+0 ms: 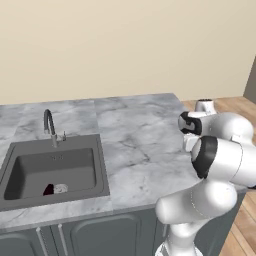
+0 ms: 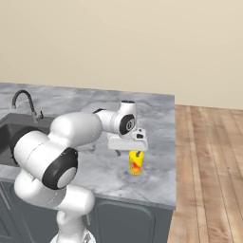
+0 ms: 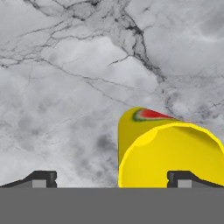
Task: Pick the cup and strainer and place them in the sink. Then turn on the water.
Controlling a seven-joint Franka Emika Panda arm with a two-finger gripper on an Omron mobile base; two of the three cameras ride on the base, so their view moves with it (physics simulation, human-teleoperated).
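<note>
The gripper (image 2: 135,153) hung straight over the cup (image 2: 135,163), its fingers (image 3: 183,179) spread wide and released, grasping nothing; one of them sat over the cup's open mouth, so the hand looked offset to one side, probably to straddle a wall. The cup stood upright on the marble tabletop (image 2: 156,123) near its front edge, well apart from the sink (image 1: 100,165). Something pale with a dark red patch lay in the basin, too small to identify. The tap (image 1: 49,125) ran no water.

The grey-white marble counter (image 1: 135,135) has the dark sink (image 1: 102,165) sunk into its left part, and carries the upright yellow cup (image 2: 136,163) near its right front edge.
</note>
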